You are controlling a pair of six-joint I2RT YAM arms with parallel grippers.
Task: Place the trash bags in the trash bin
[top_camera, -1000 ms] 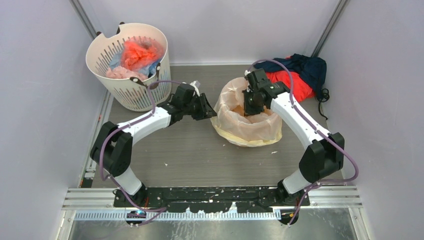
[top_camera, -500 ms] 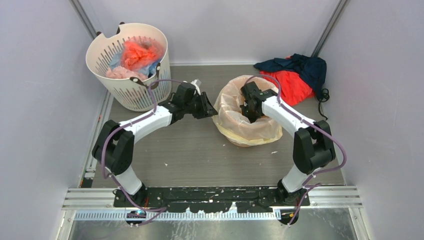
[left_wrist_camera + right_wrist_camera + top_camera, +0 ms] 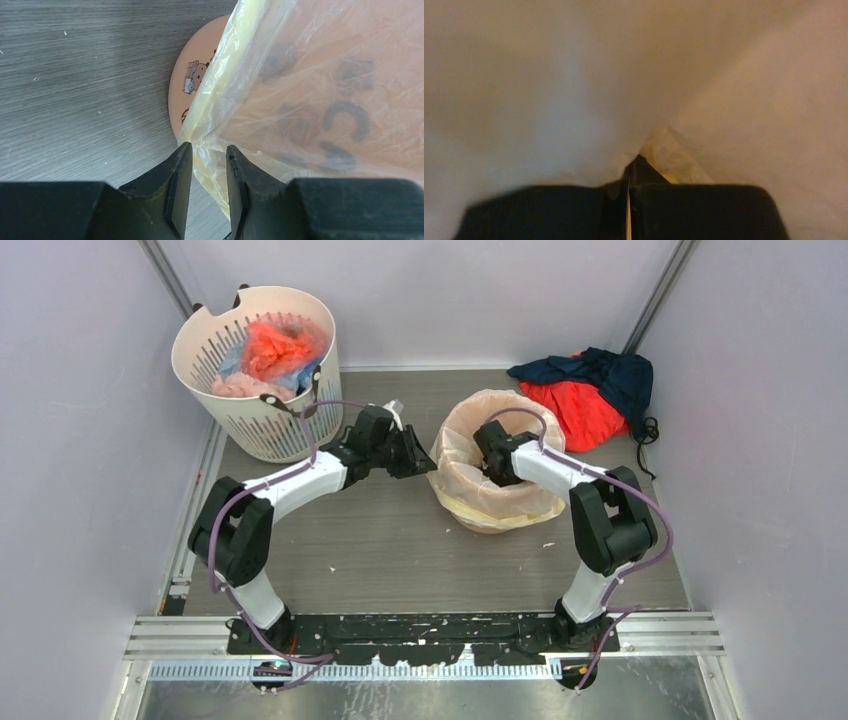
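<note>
The pale-yellow translucent trash bag (image 3: pixel 500 498) is draped over and lines the orange trash bin (image 3: pixel 192 85), whose printed side shows in the left wrist view. My left gripper (image 3: pixel 418 458) is at the bin's left side. Its jaws are a little apart, with the bag's hanging edge (image 3: pixel 207 150) between the fingertips. My right gripper (image 3: pixel 633 162) reaches down inside the bin's mouth (image 3: pixel 497 452). Its fingers are together and their tips press into bunched bag film (image 3: pixel 674 155). The bin's inside is hidden by the film.
A white slotted basket (image 3: pixel 262 430) holding red, pink and blue plastic bundles stands at the back left. A red and navy cloth heap (image 3: pixel 590 390) lies at the back right. Walls close in the table on three sides.
My right arm has moved down, and its gripper has gone deeper into the bin's mouth. The left gripper has stayed at the bag's left edge.
</note>
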